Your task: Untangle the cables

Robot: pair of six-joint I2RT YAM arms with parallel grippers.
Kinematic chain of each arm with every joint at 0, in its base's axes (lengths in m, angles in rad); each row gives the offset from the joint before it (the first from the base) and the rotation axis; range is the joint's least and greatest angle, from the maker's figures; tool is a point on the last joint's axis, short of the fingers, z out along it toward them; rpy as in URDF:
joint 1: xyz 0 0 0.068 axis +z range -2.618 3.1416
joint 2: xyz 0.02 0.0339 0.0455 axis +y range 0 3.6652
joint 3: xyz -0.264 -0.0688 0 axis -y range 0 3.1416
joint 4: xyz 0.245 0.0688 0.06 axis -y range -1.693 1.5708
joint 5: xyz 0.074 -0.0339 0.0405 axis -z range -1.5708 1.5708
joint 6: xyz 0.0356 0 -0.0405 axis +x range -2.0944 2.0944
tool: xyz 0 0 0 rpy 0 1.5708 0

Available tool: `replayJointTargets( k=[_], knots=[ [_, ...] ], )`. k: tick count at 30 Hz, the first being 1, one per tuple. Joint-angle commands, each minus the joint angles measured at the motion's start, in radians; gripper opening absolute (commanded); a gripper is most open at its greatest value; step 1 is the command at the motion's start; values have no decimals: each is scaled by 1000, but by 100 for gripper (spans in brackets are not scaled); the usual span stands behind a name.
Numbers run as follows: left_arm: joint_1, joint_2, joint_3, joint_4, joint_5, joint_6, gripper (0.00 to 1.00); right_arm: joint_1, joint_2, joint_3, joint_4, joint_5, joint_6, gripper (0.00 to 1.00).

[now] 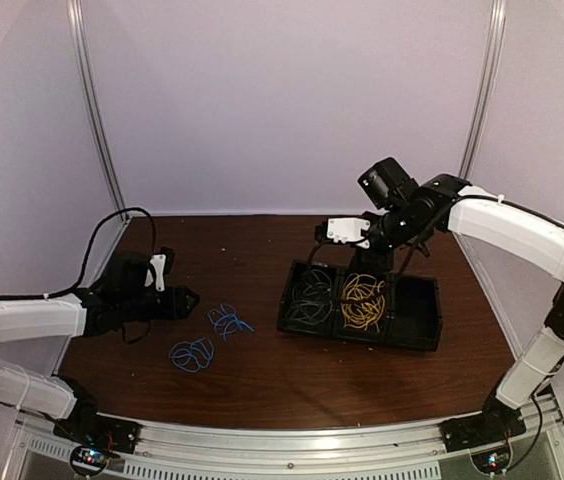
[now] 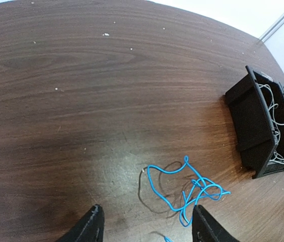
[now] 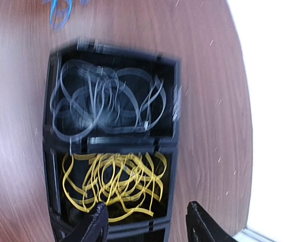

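Observation:
Two blue cable bundles lie on the brown table: one (image 1: 228, 321) just right of my left gripper (image 1: 188, 299), one (image 1: 192, 354) nearer the front. The left wrist view shows a blue bundle (image 2: 190, 187) just ahead of my open, empty left gripper (image 2: 147, 229), toward its right finger. A black divided tray (image 1: 417, 318) holds pale grey cables (image 1: 311, 297) in its left compartment and yellow cables (image 1: 363, 300) in the middle one. My right gripper (image 3: 146, 227) is open and empty, raised above the tray's far edge, over the yellow cables (image 3: 116, 185) with the grey cables (image 3: 104, 107) beyond.
The tray's right compartment (image 1: 417, 305) looks empty. The tray's black wall (image 2: 253, 132) stands at the right of the left wrist view. White enclosure walls and metal posts (image 1: 97, 110) surround the table. A metal rail (image 1: 292, 450) runs along the front edge.

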Motion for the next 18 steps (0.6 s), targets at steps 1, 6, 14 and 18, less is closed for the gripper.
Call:
replayJointTargets(
  k=[1,6,14,18],
  knots=[
    [5,9,65,-8,-2,28,61,21,43,76,67,-163,104,55],
    [5,-37,43,-16,-17,21,61,76,150,176,222,-282,270,51],
    [5,-54,1,-21,1,3,62,156,428,338,312,-378,435,46],
    [5,-66,-30,0,4,-14,62,173,567,431,272,-398,440,47]
  ],
)
